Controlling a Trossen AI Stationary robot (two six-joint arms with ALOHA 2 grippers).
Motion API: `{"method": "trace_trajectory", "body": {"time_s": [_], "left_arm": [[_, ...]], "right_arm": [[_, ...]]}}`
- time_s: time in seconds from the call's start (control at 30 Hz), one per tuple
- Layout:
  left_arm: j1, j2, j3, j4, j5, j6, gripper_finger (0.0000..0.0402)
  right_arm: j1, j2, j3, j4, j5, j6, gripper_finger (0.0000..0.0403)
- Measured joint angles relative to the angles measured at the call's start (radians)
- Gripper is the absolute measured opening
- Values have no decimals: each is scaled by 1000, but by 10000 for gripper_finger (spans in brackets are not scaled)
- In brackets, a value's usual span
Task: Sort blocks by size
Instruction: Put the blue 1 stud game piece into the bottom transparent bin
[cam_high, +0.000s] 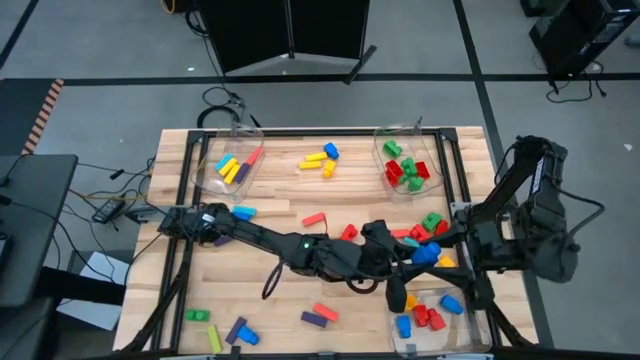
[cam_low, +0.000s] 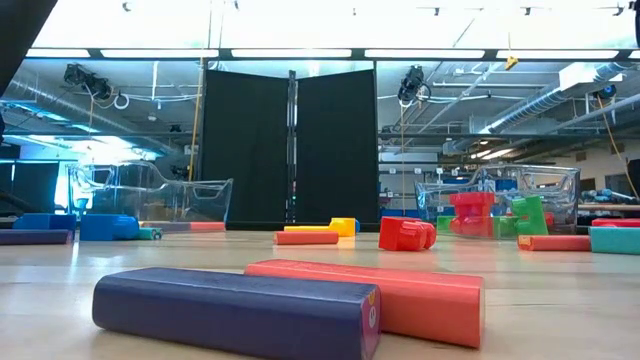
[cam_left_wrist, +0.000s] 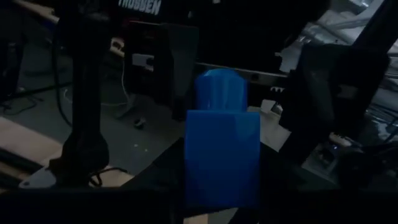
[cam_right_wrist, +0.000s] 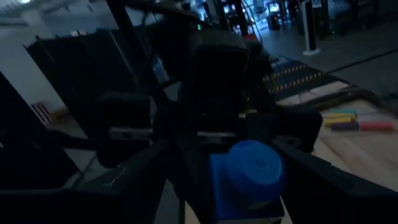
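Above the table's right side, near the bin (cam_high: 428, 318) of blue and red stubs, my left gripper (cam_high: 420, 256) is clamping a blue block (cam_high: 426, 254) between its fingers. My right gripper (cam_high: 438, 252) is meeting it there, fingers spread around the same block's studded end.

Both arms are dark, nearly black, built of chunky rounded joints and slim links, the left arm (cam_high: 290, 245) showing a small green light near its middle, the right arm (cam_high: 525, 215) trailing thin black cables, with white lettering on a housing in the left wrist view
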Motion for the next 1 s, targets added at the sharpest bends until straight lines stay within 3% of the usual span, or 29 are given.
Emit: {"method": "trace_trajectory", "body": {"time_s": [0.37,0.6,0.8,1.0], "left_arm": [[3,2,0,56,-1,36,137],[2,2,0,55,2,36,138],[2,2,0,54,38,37,138],[2,2,0,50,68,33,141]], "right_arm": [[-27,-5,0,31,-33,-20,259],[-33,-5,0,28,-37,-21,211],[-32,-5,0,29,-48,-36,147],[-32,-5,0,28,-63,-43,143]]}}
